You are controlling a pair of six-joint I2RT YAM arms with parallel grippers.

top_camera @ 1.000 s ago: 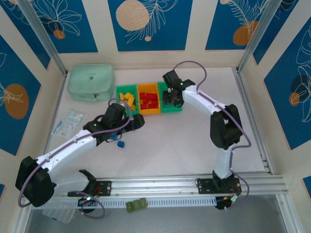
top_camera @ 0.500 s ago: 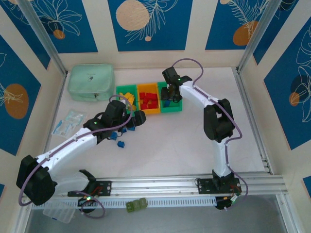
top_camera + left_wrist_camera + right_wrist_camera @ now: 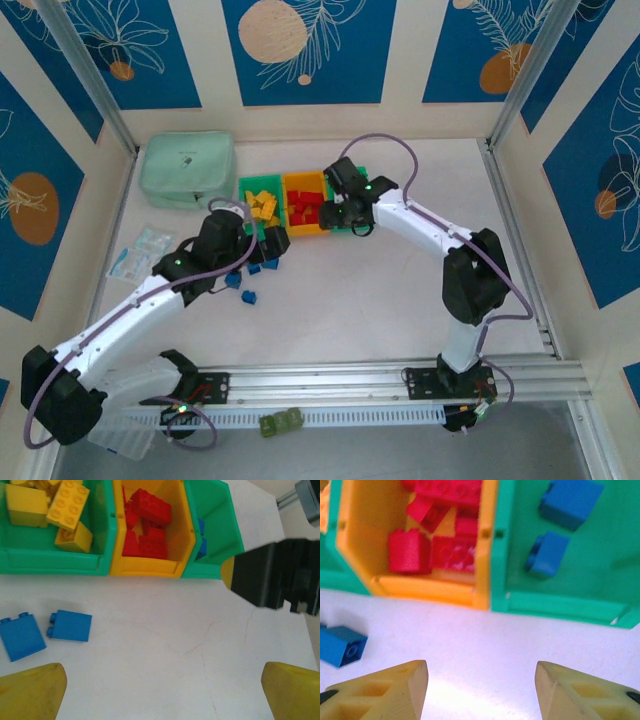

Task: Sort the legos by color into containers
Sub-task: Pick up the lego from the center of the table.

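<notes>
Three joined bins stand at the back: a green bin with yellow legos, an orange-yellow bin with red legos, and a green bin holding two blue legos. Loose blue legos lie on the white table in front of the left bin; one also shows at the left of the right wrist view. My left gripper hovers open over bare table, right of those bricks. My right gripper is open and empty just in front of the orange and right green bins.
A mint-green zip pouch lies at the back left, with a clear packet near the left wall. An olive-green knobbly block sits below the rail at the front. My right gripper's black body is close to the left gripper's right side.
My right gripper has come off the right green bin, moving left and nearer to the bins' front edge. My left gripper has shifted slightly left and back.
</notes>
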